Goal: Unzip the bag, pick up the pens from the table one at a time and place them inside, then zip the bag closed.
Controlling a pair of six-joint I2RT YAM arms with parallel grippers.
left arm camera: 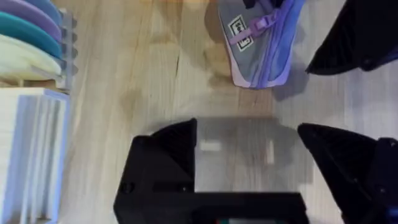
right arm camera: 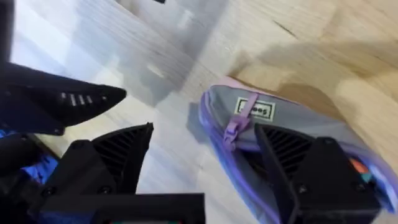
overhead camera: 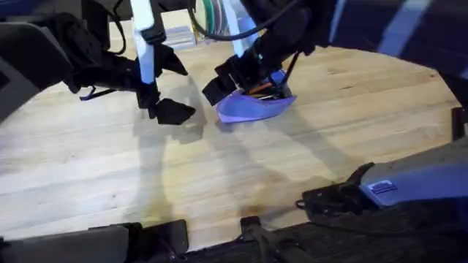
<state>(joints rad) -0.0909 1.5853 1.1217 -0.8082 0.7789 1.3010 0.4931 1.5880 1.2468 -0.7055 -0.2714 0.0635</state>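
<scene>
Two open grippers, right gripper [overhead camera: 235, 79] straddling bag [overhead camera: 252, 108] end, left gripper [overhead camera: 167, 86] apart.

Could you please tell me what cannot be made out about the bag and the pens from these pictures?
- Overhead: the right end effector covers much of the bag; orange and dark pens peek from it, count unclear.
- Right wrist: a black finger sits over the bag's opening, hiding some of what is inside.
- Left wrist: the bag is cut off by the picture's edge; the open left end effector holds nothing.
</scene>
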